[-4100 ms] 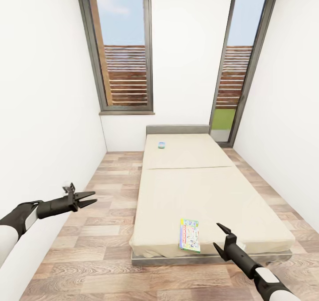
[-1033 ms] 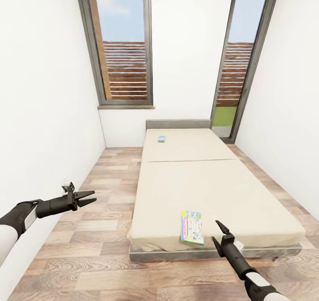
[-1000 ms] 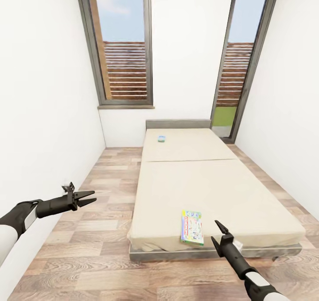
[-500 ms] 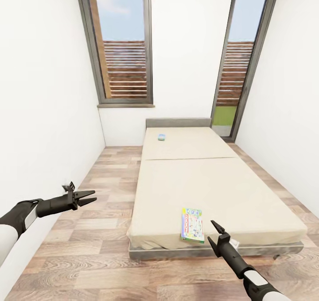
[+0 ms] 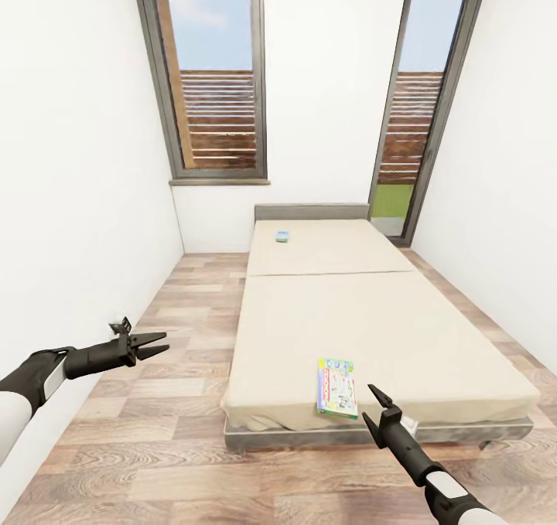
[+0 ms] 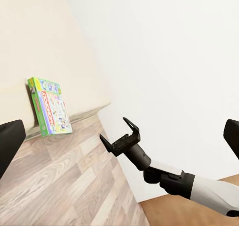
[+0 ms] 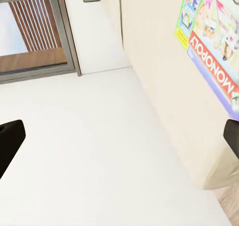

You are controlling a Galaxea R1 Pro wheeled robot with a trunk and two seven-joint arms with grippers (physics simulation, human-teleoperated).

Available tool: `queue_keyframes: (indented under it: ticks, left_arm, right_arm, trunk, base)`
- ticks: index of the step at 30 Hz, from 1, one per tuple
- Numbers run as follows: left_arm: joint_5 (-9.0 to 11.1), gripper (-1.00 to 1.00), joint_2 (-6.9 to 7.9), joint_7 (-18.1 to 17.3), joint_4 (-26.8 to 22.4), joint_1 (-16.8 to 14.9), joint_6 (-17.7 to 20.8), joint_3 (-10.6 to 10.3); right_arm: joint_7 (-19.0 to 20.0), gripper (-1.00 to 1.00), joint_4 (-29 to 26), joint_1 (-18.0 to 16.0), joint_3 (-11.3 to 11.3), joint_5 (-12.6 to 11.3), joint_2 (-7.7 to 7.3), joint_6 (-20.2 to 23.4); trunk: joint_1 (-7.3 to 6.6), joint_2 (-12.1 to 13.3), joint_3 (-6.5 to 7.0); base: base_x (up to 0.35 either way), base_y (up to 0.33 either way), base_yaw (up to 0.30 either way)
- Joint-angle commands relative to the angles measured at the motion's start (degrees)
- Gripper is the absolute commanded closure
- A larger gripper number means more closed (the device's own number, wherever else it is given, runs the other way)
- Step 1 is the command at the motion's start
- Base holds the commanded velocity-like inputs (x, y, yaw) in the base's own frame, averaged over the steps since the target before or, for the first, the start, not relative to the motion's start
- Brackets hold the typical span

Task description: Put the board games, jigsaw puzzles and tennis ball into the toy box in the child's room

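Observation:
Two board games lie on the bed (image 5: 387, 332). A white-green Monopoly box (image 5: 336, 388) with red edging rests near the mattress's foot edge. A small blue box (image 5: 282, 236) sits by the grey headboard. My right gripper (image 5: 369, 403) hovers open just right of the Monopoly box, at the foot of the bed, touching nothing. My left gripper (image 5: 161, 342) is open and empty over the floor, left of the bed. The right wrist view has the Monopoly box (image 7: 211, 56) close ahead. The left wrist view shows the same box (image 6: 50, 113) and the right gripper (image 6: 118, 133). The table, toy box, jigsaw puzzles and tennis ball are out of view.
White walls close in on both sides of the wood-plank floor (image 5: 170, 401). Two tall grey-framed windows (image 5: 216, 84) stand behind the bed. A strip of floor runs along the bed's left side, and a narrower one along its right.
The whole view has shifted a little as the camera moved relative to the bed. My right gripper has drawn nearer the Monopoly box. Both grippers stay open.

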Motion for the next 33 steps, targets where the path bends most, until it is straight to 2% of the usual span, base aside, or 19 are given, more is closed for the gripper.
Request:
queue_keyframes:
  ticks: [1,33]
  left_arm:
    - [-0.22,-1.0,-0.01,-0.25,-0.01,-0.03,0.6,0.18]
    - [-0.31,-1.0,-0.05,-0.25,-0.01,-0.03,0.6,0.09]
  right_arm:
    - [0.06,-1.0,0.02,-0.03,-0.01,-0.39,-0.01,0.44]
    - [0.11,-1.0,0.02,-0.03,-0.01,-0.39,-0.01,0.37]
  trunk:
    - [0.22,-0.44,-0.24]
    - [7.25,-13.28,-5.98]
  base:
    - [0.0,0.0,0.0]
    - [0.0,0.0,0.0]
